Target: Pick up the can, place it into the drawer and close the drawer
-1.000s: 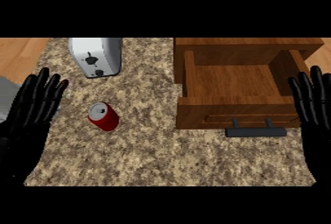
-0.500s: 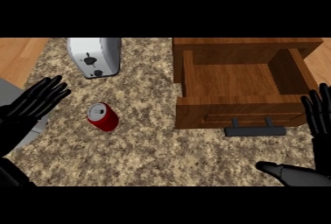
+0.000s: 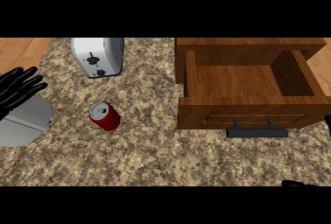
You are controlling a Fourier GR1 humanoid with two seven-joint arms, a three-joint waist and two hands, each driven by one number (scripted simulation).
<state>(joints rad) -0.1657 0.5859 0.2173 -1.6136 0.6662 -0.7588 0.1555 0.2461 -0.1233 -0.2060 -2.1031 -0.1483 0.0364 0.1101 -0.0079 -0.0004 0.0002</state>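
Zero contact: pick step not started. Red cylindrical can [image 3: 105, 116] stands upright left of centre; open wooden drawer [image 3: 245, 113] upper right. Left hand [image 3: 18, 86], left edge, spread wide, empty. Right hand [image 3: 296, 183], lower right corner: can't tell. Next: reach can, curl round it.

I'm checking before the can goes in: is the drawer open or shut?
Open: the drawer stands pulled out, its bare wooden inside showing from above, with nothing in it.
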